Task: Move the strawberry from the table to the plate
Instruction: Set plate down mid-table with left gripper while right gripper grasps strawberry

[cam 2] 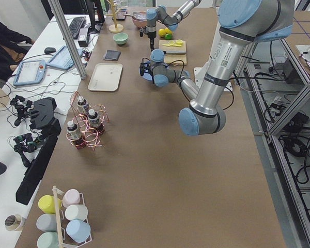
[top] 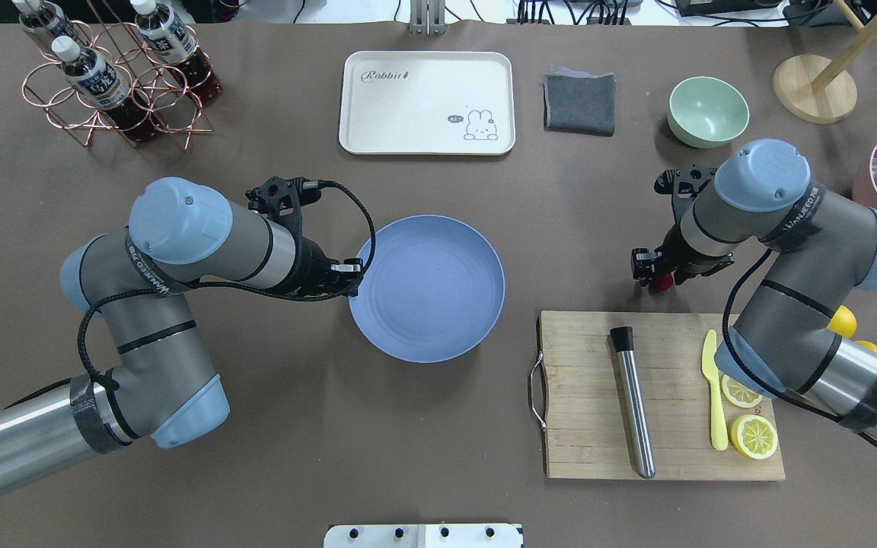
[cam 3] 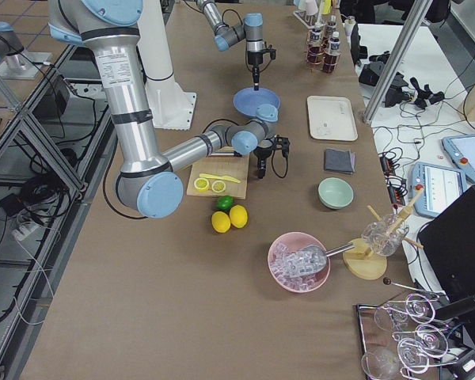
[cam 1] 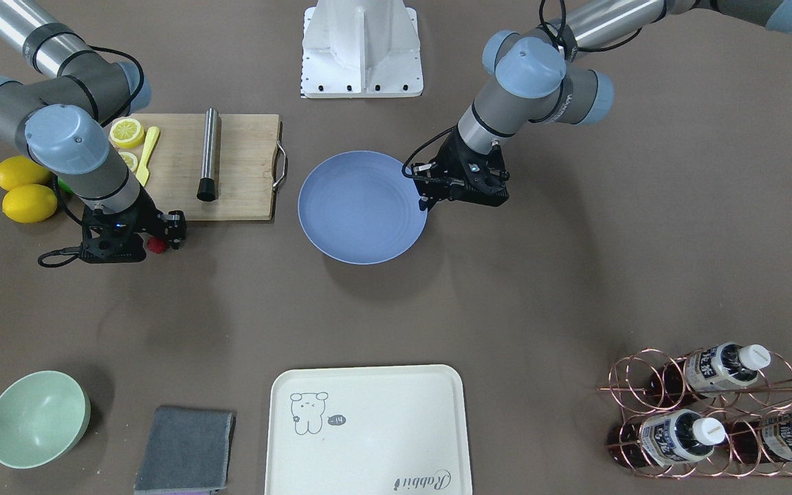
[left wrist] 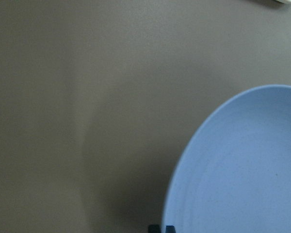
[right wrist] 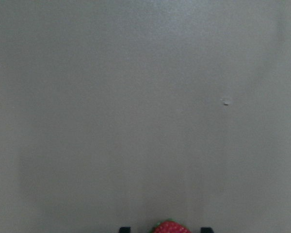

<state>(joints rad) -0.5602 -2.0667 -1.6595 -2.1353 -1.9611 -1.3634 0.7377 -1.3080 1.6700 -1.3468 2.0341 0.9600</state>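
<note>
The strawberry (cam 1: 156,245) is a small red berry lying on the table (cam 1: 437,309), just off the cutting board's corner. My right gripper (top: 661,280) stands over it, pointing down and open. In the right wrist view the strawberry (right wrist: 169,227) sits between the two fingertips (right wrist: 124,229) with a gap on each side. The blue-grey plate (top: 427,335) is held up above the middle of the table with nothing on it. My left gripper (top: 352,280) hangs over the plate's rim (left wrist: 184,160) on the robot's left, and its fingertips (left wrist: 155,227) are close together, shut on the rim.
A wooden cutting board (top: 682,449) beside the strawberry carries a steel cylinder (top: 633,403), a yellow knife (top: 715,396) and lemon slices (top: 754,435). Whole lemons (cam 1: 25,192) lie behind the right arm. A green bowl (top: 709,111), grey cloth (top: 579,103), cream tray (top: 427,103) and bottle rack (top: 115,76) line the far edge.
</note>
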